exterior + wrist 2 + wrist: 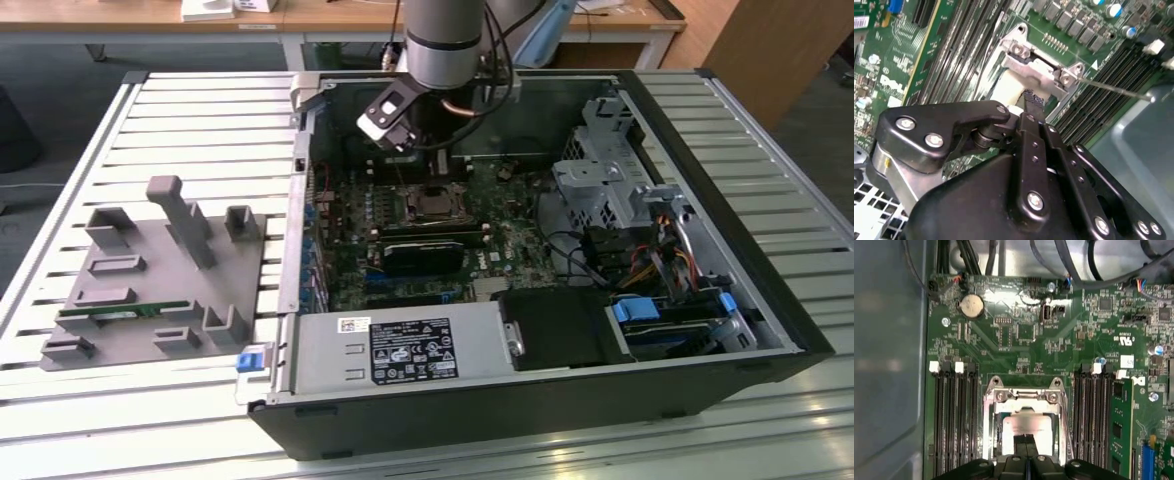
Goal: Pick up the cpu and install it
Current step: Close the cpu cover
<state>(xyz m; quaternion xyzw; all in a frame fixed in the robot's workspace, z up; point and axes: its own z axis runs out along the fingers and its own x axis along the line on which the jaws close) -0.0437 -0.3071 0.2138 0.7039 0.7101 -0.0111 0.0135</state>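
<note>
Slatted table [200,110], open computer case [561,410], gripper [1026,441] pinched closed just over cpu [1024,426] lying flat in motherboard socket [1026,396]

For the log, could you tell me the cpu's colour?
The cpu is silver-grey, clearest in the first wrist view.

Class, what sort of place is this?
Probably a robotics lab bench: an open computer case on a slatted metal table, a grey parts holder beside it, a robot arm over the motherboard.

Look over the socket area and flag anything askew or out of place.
Nothing stands out. The cpu lies flat and square inside the open socket frame, with the gripper just above it; nothing looks bent or tilted.
</note>
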